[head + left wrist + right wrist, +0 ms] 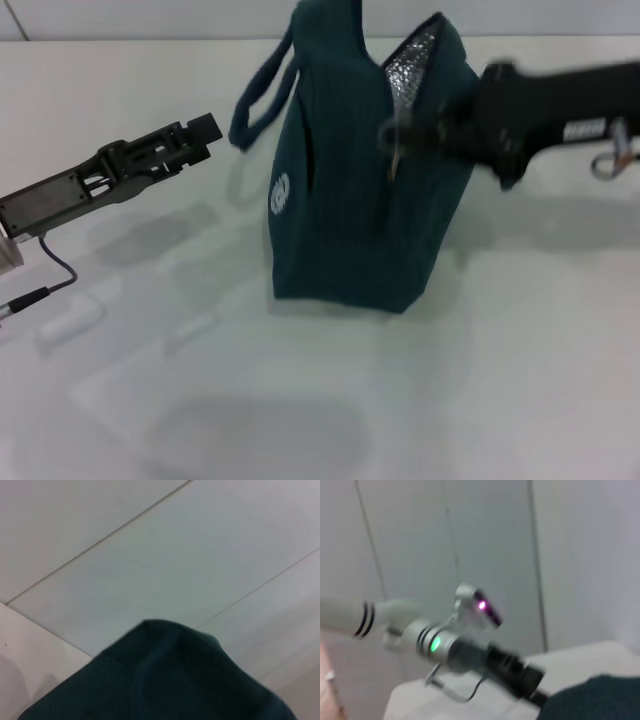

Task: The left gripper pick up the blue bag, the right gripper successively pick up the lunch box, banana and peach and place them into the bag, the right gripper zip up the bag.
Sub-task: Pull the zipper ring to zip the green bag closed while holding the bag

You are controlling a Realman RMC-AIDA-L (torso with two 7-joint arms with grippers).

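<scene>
Zipping looks to be the step in hand, judging from where our right gripper [400, 140] sits: at the open top corner of the blue bag [350, 220], right at the metal ring zip pull [393, 160] that hangs beside the exposed silver foil lining [415, 65]. We cannot tell whether its pincer is apart or pinched on the pull; the tips are smeared against the fabric. Our left gripper [205, 130] hangs just off the bag's left side, near the loop handle [262, 95] but apart from it, and its finger gap cannot be read either. The bag stands upright on the white table [520, 380], round white logo [280, 193] facing us, mouth partly open at the far-right top. No lunch box, banana or peach shows outside the bag; we judge they are inside, though the interior is hidden. Handling note: soft padded fabric, so it will likely sag and follow a pull on the zip unless steadied. The ring pull is small, hard and free-swinging, the only sensible hold. Risk: dragging the whole bag instead of the slider.
</scene>
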